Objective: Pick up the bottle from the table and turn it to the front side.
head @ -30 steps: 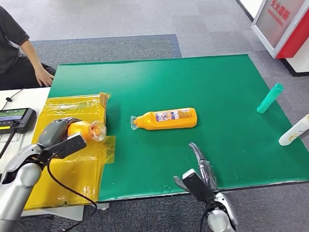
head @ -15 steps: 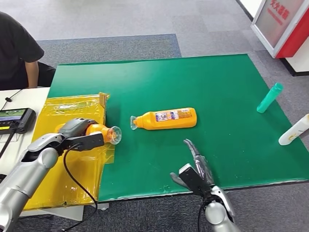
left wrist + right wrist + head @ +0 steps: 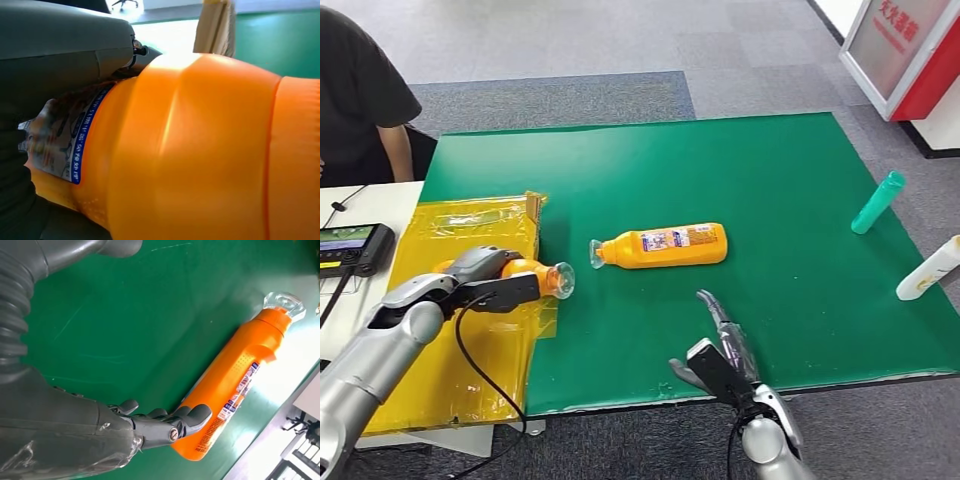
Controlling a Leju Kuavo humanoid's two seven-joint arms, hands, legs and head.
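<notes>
My left hand [image 3: 480, 276] grips an orange bottle [image 3: 533, 276] lying level, its clear cap pointing right past the edge of the yellow bag [image 3: 463, 352]. Close up, that bottle [image 3: 196, 150] shows a blue-edged label beside the grey hand [image 3: 56, 55]. A second orange bottle [image 3: 663, 245] lies on its side in the middle of the green mat [image 3: 788, 170], cap to the left, label up. My right hand [image 3: 720, 355] hovers open near the mat's front edge, short of that bottle. In the right wrist view its fingers [image 3: 177, 422] stretch toward the lying bottle [image 3: 234, 375] without touching it.
A teal bottle [image 3: 879, 202] and a white bottle [image 3: 928, 269] stand at the mat's right edge. A dark handheld device [image 3: 352, 246] sits on the white table at the left. A person in black [image 3: 358, 100] sits at the far left. A red and white stand [image 3: 909, 50] is at the back right.
My left hand has carried its orange bottle rightward, from over the yellow bag to the bag's edge. The right hand has drifted slightly left and farther away. The person has drawn their hand back.
</notes>
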